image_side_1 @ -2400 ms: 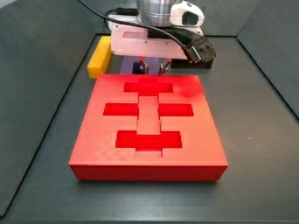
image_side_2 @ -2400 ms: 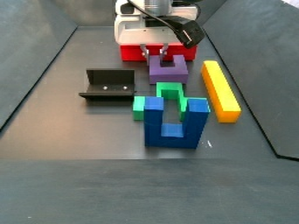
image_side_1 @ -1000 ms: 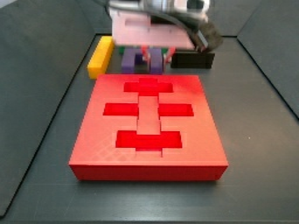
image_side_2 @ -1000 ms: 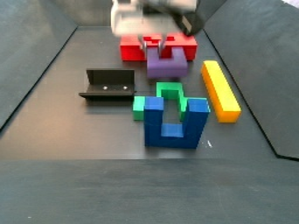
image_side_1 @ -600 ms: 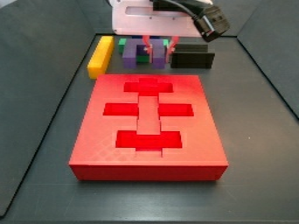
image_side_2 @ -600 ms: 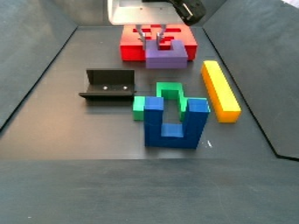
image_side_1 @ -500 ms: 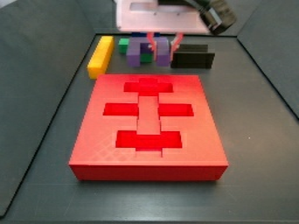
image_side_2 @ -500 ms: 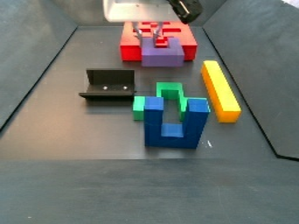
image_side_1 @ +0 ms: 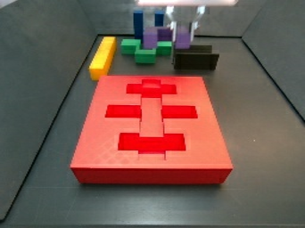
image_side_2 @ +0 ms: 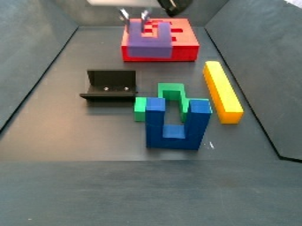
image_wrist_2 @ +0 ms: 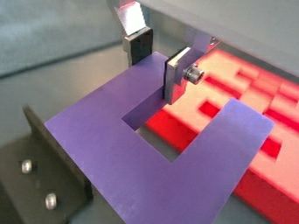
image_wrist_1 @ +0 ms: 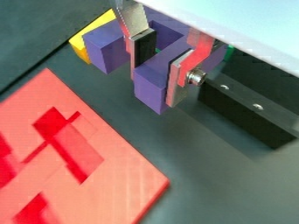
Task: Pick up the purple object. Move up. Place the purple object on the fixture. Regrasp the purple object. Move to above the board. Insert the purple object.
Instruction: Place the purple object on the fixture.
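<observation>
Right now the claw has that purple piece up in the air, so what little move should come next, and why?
Probably carry it sideways toward the fixture. The gripper holds the purple object clear of the floor, lifted, and the fixture's notch stands bare, so placing there looks due next.

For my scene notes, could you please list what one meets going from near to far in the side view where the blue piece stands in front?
Blue piece → green block → purple object, held off the floor in the gripper → red board.
</observation>
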You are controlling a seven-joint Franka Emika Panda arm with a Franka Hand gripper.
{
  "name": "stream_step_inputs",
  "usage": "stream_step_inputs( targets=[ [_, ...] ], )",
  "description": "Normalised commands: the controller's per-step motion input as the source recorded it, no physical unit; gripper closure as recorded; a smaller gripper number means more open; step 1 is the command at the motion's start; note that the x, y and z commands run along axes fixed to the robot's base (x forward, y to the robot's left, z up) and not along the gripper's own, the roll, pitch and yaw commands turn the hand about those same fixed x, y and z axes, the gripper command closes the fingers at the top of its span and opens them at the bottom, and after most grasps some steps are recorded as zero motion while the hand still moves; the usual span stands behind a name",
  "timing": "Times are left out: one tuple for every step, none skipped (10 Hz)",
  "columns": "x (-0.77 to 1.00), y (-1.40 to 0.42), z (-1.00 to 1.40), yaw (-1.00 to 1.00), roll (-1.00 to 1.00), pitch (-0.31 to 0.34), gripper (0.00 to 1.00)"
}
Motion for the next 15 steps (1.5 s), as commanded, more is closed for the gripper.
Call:
stream_step_inputs(
  targets=[
    [0.43, 0.12, 0.53, -0.19, -0.84, -0.009, 1.00],
    [0.41, 0.10, 0.46, -0.21, -0.79, -0.026, 1.00],
    [0.36, 0.10, 0.41, -0.19, -0.73, -0.031, 1.00],
    [0.44, 0.12, 0.47, -0.18, -0.80, -0.011, 1.00],
    [0.48, 0.15, 0.47, -0.19, -0.83, -0.006, 1.00],
    [0.50, 0.18, 0.43, -0.18, -0.85, 0.000, 1.00],
    [0.51, 0.19, 0.35, -0.16, -0.81, 0.000, 1.00],
    [0.59, 0.25, 0.10, 0.00, -0.60, 0.100, 1.00],
    [0.67, 0.29, 0.00, 0.00, -0.58, 0.229, 1.00],
    [0.58, 0.31, -0.02, 0.06, -0.68, 0.174, 1.00],
    [0.52, 0.27, -0.03, 0.07, -0.70, 0.137, 1.00],
    [0.47, 0.27, -0.09, 0.07, -0.76, 0.100, 1.00],
    [0.55, 0.26, -0.01, 0.06, -0.73, 0.143, 1.00],
    [0.63, 0.24, 0.00, 0.00, -0.45, 0.243, 1.00],
    [0.46, 0.28, -0.19, 0.00, -0.09, 0.249, 1.00]
  ],
)
